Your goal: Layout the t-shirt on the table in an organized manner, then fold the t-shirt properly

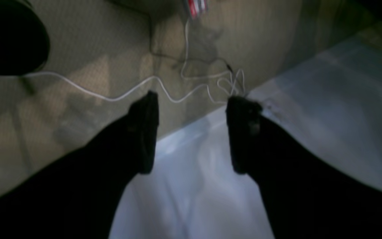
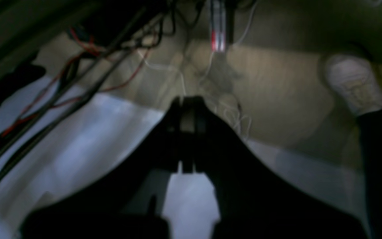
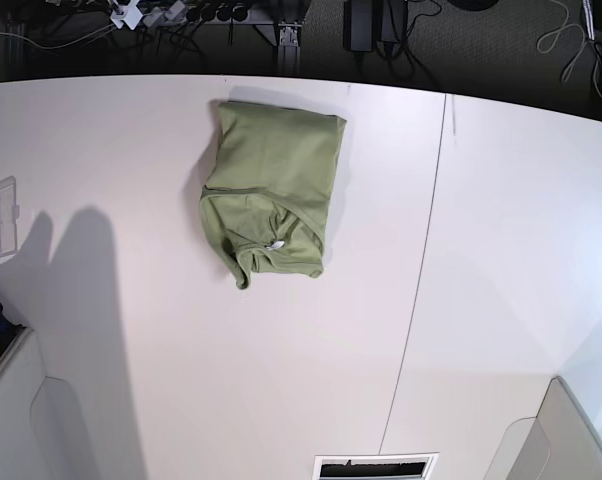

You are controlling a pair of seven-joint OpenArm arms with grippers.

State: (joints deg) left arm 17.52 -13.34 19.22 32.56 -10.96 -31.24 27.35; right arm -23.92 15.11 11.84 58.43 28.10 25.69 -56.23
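Left gripper (image 1: 191,132): jaws half open, empty, past table (image 3: 501,250) edge above floor. Right gripper (image 2: 187,132): jaws shut, empty, likewise off edge. T-shirt (image 3: 273,195): crumpled, left of table seam (image 3: 421,290), toward far edge; long axis roughly along seam. Nearer arm: cannot tell, neither shows in base view. No obstruction near t-shirt.

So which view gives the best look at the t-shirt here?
The base view. It shows the whole t-shirt from above, bunched in a rough fold on the table, with a small white tag near its lower edge. Neither wrist view shows the shirt at all: both are dim and catch table edge, floor and cables.
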